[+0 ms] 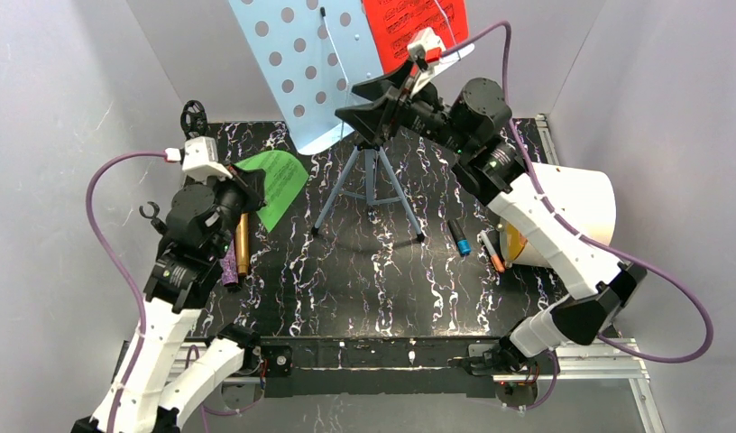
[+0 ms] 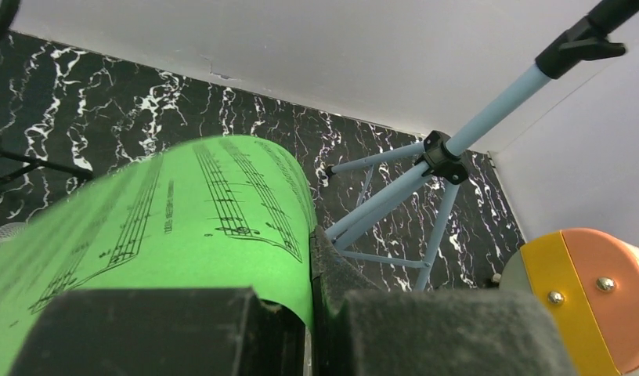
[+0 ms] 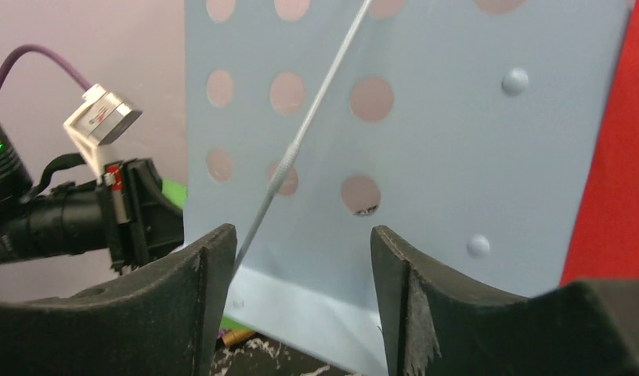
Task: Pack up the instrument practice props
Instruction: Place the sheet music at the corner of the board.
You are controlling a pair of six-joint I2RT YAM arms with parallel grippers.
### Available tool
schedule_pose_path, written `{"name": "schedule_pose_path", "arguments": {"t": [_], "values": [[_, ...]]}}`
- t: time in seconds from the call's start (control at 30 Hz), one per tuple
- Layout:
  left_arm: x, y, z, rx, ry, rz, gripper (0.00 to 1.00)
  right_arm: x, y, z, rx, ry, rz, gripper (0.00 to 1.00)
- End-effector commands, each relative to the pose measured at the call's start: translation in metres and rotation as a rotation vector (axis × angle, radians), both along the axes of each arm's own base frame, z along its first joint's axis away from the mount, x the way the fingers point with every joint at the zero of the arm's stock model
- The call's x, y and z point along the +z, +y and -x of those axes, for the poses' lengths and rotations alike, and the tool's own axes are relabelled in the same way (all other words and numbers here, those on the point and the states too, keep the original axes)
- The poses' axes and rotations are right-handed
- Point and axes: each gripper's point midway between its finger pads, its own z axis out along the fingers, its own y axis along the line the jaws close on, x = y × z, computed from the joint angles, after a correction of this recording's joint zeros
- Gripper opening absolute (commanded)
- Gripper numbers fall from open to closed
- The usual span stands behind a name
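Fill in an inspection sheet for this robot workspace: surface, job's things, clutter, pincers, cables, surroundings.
Surface: black marbled table; no spills seen.
Job's things: pale blue music rack upright on its tripod; red score sheet at its right side; green score sheet low on the left; gold microphone and purple glitter microphone lying side by side under the left arm; black mic mounts near the left wall.
Clutter: white tub on its side; blue-capped marker and orange pen beside it.
Pincers: left pincer shut on the green score sheet; right pincer open, at the rack's lower edge.
Cables: purple cables looping from each wrist.
Surroundings: plain grey walls.
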Motion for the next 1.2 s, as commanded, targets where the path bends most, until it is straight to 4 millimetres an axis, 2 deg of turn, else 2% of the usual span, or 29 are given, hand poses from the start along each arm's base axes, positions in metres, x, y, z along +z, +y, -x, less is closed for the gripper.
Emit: {"name": "schedule_pose_path", "arguments": {"t": [0.0, 0.23, 0.5, 0.6, 0.77, 0.9, 1.03, 1.1, 1.17], "values": [[-0.002, -0.013, -0.026, -0.003, -0.018, 0.045, 0.00, 0.002, -0.025, 0.009, -0.056, -0.053, -0.010, 0.74], [-0.022, -0.020, -0.064, 0.050, 0.005, 0.054, 0.00, -0.010, -0.067, 0.039, -0.130, -0.072, -0.018, 0.90], [-0.044, -0.020, -0.119, 0.130, 0.024, 0.084, 0.00, -0.039, -0.116, 0.075, -0.204, -0.064, -0.012, 0.94], [-0.055, -0.013, -0.146, 0.146, 0.036, 0.137, 0.00, -0.047, -0.133, 0.084, -0.240, -0.065, 0.002, 0.97], [-0.089, 0.011, -0.204, 0.171, 0.108, 0.238, 0.00, -0.062, -0.159, 0.090, -0.331, -0.053, 0.043, 0.99], [-0.089, 0.017, -0.242, 0.165, 0.133, 0.226, 0.00, -0.073, -0.173, 0.089, -0.393, -0.034, 0.071, 0.99], [-0.072, 0.015, -0.254, 0.151, 0.092, 0.227, 0.00, -0.082, -0.182, 0.087, -0.437, -0.026, 0.084, 0.99], [-0.077, 0.015, -0.250, 0.150, 0.089, 0.241, 0.00, -0.086, -0.186, 0.086, -0.458, -0.023, 0.087, 0.99], [-0.094, 0.013, -0.244, 0.151, 0.095, 0.279, 0.00, -0.091, -0.188, 0.085, -0.467, -0.020, 0.094, 0.99]]}}
